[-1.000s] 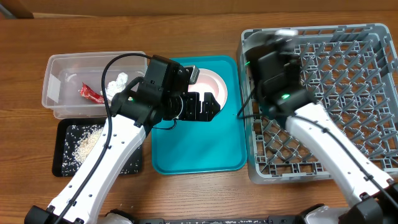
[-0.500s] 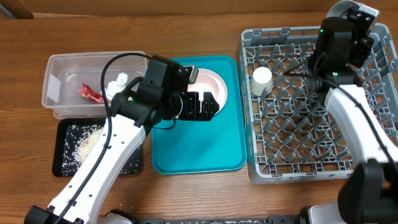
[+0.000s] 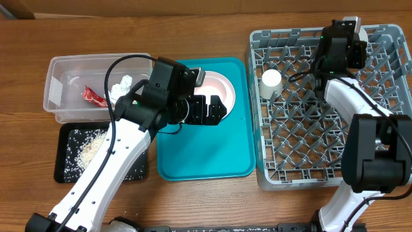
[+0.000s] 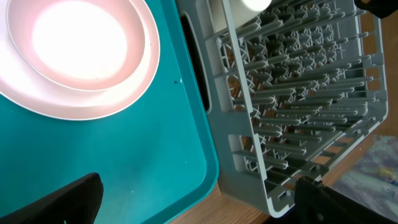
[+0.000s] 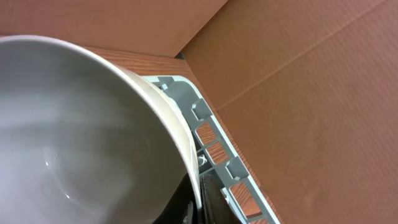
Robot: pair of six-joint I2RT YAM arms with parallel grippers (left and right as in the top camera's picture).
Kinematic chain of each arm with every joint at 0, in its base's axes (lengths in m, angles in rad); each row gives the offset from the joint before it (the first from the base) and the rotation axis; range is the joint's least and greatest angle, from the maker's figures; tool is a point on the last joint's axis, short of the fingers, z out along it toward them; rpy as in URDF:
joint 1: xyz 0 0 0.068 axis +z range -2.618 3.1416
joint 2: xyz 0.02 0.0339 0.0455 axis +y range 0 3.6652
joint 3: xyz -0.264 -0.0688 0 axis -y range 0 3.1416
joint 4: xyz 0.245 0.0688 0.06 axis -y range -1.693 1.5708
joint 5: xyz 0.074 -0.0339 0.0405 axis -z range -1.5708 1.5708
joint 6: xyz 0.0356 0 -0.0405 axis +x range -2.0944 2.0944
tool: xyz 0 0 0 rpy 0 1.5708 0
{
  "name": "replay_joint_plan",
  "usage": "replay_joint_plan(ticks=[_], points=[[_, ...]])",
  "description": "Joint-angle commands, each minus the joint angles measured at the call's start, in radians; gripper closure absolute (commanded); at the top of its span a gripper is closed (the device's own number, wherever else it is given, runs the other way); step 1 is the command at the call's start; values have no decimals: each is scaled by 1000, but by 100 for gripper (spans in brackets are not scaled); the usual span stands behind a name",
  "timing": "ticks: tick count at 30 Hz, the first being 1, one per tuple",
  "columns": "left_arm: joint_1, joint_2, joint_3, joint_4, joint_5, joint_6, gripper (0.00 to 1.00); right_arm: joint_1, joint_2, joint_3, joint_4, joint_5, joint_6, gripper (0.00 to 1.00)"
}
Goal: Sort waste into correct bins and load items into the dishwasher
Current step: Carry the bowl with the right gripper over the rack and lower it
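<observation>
**Overhead.** Left end effector (image 3: 207, 109) hangs over the teal serving tray (image 3: 199, 161), just beside the pale pink plate (image 3: 221, 87). Right end effector (image 3: 341, 32) sits at the far corner of the grey dish rack (image 3: 309, 161). A white cup (image 3: 271, 80) stands among the pegs. The clear tub (image 3: 58, 96) holds the red wrapper (image 3: 94, 96) and the tissue (image 3: 122, 85). The black tray (image 3: 67, 171) holds rice (image 3: 87, 148).

**Left wrist.** Jaws are spread fully and hold nothing. The plate lies ahead, on the tray, with the rack alongside.

**Right wrist.** Jaws are closed. A white bowl (image 5: 74, 137) fills the view, and whether its rim is pinched cannot be told.

**Handling note.** The plate looks next. Straddle its rim, close firmly, then stand it between pegs clear of the cup.
</observation>
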Motion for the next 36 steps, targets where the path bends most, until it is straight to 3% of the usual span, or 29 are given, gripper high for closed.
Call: replay_joint_plan(ticks=[1,23,26,36], points=[[-5,-6,18,0,-3,15,0,6,13,2,-37,-5,-34,96],[-5,-6,18,0,-3,15,0,58,13,2,-202,-41,-34,93],[-5,-6,18,0,-3,15,0,59,10,2,-201,-34,-35,82],[-6,-6,18,0,-3,15,0,89,-45,2,-202,-26,-35,72]])
